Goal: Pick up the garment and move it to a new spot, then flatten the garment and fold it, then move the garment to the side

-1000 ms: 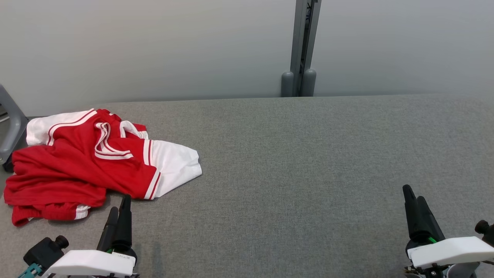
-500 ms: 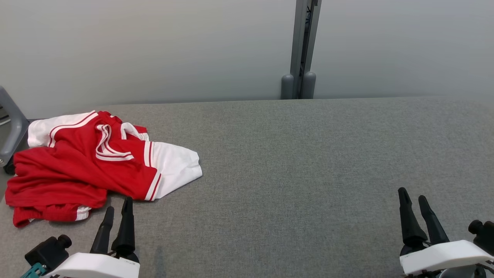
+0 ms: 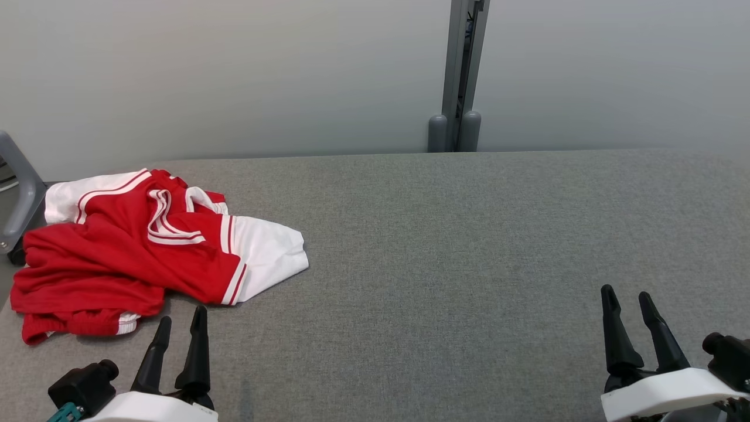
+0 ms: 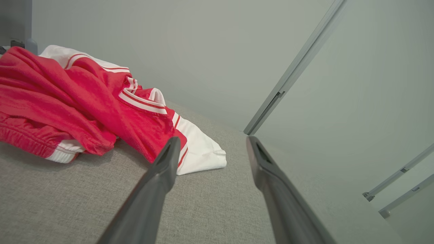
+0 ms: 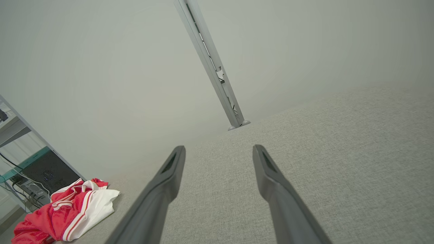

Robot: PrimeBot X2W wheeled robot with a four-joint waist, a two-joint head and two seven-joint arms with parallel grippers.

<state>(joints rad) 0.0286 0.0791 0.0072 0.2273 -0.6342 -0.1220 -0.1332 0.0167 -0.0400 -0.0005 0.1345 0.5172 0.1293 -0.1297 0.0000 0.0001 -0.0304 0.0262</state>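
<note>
Red-white garment point(image 3: 135, 246) lies crumpled at left edge of bench point(image 3: 445, 246), unmoved. Both wrists turned in last second. Left jaws and right jaws spread wide, empty; left just short of hem. Pick-up not begun.

1. You have soft, even, bright light across the grey table point(image 3: 439, 234), seemingly from overhead.
2. A thin dark shadow lies under the shirt's point(image 3: 117, 258) near edge.
3. In your wrist views the post point(image 5: 209, 64) leans, and the fingers point(image 4: 145, 203) blur near the bottom edge.
</note>
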